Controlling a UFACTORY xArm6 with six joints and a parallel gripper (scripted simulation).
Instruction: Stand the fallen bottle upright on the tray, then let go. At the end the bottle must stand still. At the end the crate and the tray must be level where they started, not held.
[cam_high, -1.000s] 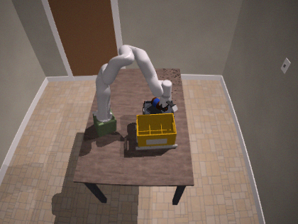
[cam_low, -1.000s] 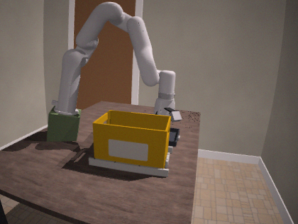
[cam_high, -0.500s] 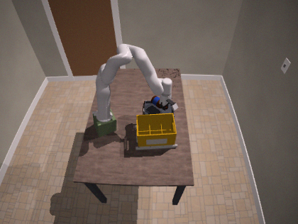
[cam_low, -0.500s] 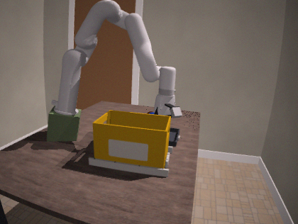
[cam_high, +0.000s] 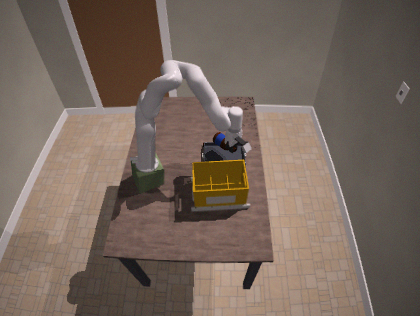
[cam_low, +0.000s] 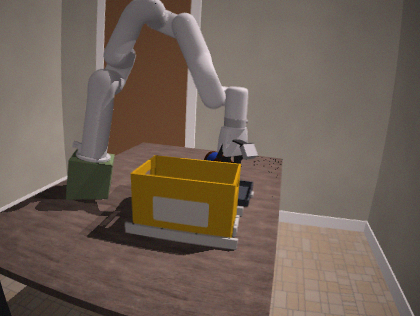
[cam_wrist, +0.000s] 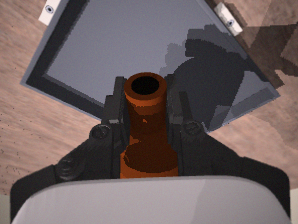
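Note:
My gripper (cam_wrist: 146, 90) is shut on the brown-orange bottle (cam_wrist: 147, 130) at its neck, and the open mouth points toward the wrist camera. The bottle hangs above the grey tray (cam_wrist: 145, 55), lifted clear of it, with its shadow on the tray floor. In the top view the gripper (cam_high: 231, 144) is just behind the yellow crate (cam_high: 220, 182), over the tray (cam_high: 223, 151); a blue and red part of the bottle (cam_high: 220, 138) shows beside the fingers. In the exterior view the gripper (cam_low: 231, 156) is behind the crate (cam_low: 186, 194), and the tray (cam_low: 245, 192) is mostly hidden.
The yellow crate with inner dividers sits on a white base in front of the tray. The arm's green base block (cam_high: 147, 175) stands at the table's left. The table's right edge is close to the tray.

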